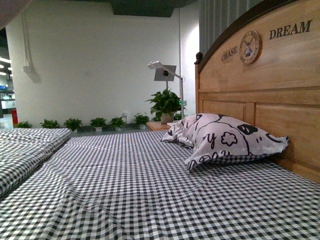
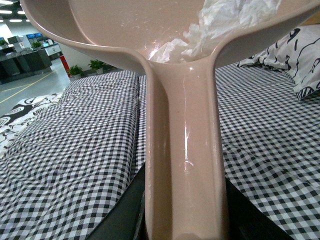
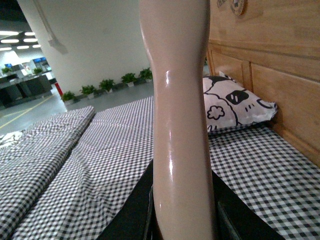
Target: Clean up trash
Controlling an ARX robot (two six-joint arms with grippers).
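The left gripper [image 2: 182,227] is clamping the handle of the pinkish-beige dustpan [image 2: 183,150], its jaws pressing in on either side of the handle. The pan's bowl is reaching out ahead of that gripper, raised above the checked bed [image 2: 75,150]. The trash [image 2: 225,25], a crumpled white tissue wad, is lying inside the bowl, well forward of the gripper and against the pan's far side.

The right gripper [image 3: 182,225] is closing on a matching beige handle [image 3: 182,100] that is rising straight out ahead of it; its working end is out of view. The patterned pillow [image 1: 225,137] is resting by the headboard [image 1: 280,85].

The collecting looks finished, so the carrying-away step appears to be in hand. Next, the left arm will need to keep the pan level while travelling to a bin, which no view shows.
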